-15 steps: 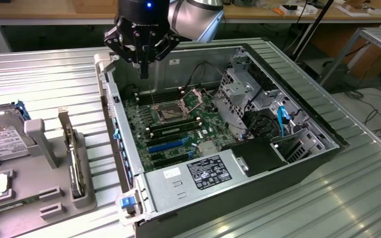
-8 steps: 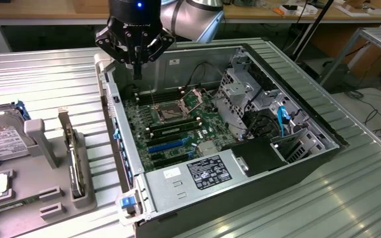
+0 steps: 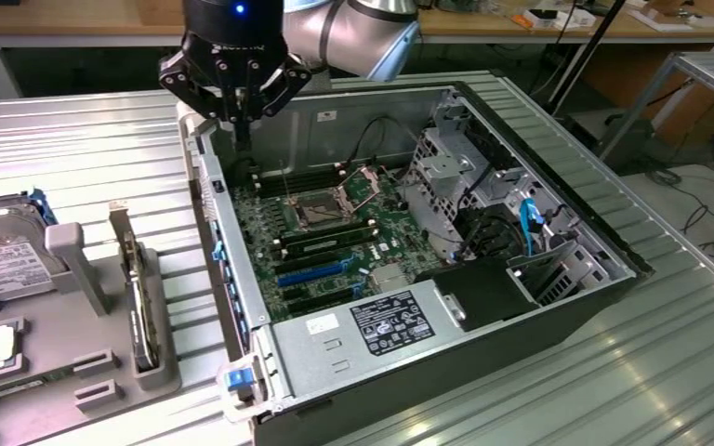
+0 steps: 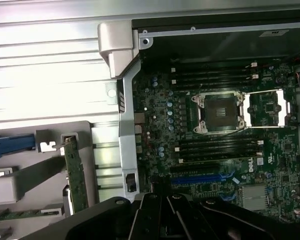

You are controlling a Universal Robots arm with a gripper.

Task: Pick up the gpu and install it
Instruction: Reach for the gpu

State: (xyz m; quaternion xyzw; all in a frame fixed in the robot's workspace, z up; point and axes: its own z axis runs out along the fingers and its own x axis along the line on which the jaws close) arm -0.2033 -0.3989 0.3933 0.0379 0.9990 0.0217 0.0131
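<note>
The gpu (image 3: 141,299) stands on edge in a slot of the grey parts holder (image 3: 78,367), on the exterior view's left of the open computer case (image 3: 456,307). In the wrist view the gpu (image 4: 76,173) shows as a thin green board with a silver strip at one end. My gripper (image 3: 243,137) hangs shut and empty over the case's far corner, above the motherboard (image 3: 326,228) and well away from the gpu. Its dark fingers (image 4: 166,215) are pressed together in the wrist view. A blue expansion slot (image 4: 202,178) lies bare on the board.
A silver hard drive (image 3: 4,262) with a white label sits in the holder beside the gpu. Inside the case are the power supply (image 3: 389,325), the drive cage (image 3: 456,172), loose cables and an open CPU socket (image 4: 221,112). Ribbed metal table (image 3: 97,153) surrounds everything.
</note>
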